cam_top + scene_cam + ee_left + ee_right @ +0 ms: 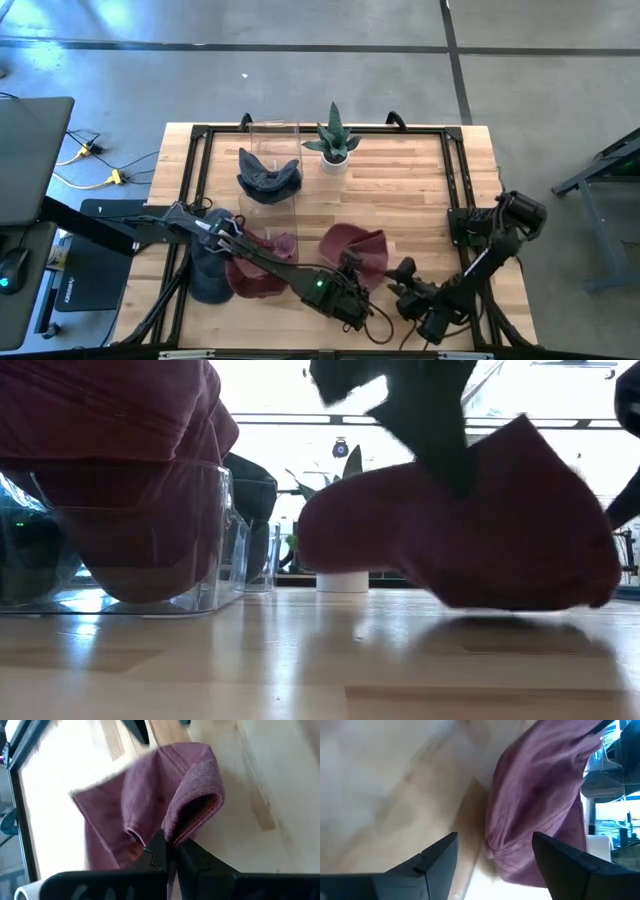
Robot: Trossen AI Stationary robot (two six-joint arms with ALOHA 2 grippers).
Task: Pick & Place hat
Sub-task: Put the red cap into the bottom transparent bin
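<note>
Left fingers (172,852) pinch maroon hat (150,800); right fingers (547,850) wide.

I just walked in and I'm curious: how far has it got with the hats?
Done: a dark hat and a maroon hat already sit in clear bins. In hand: the left gripper pinches another maroon hat at its edge; the right gripper is open beside it. Left: getting that hat placed.

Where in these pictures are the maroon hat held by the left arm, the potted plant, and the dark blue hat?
maroon hat (358,247): high view, on its crown.
potted plant (334,140): high view, on its green leaves.
dark blue hat (268,178): high view, on its crown, inside the clear box.
</note>
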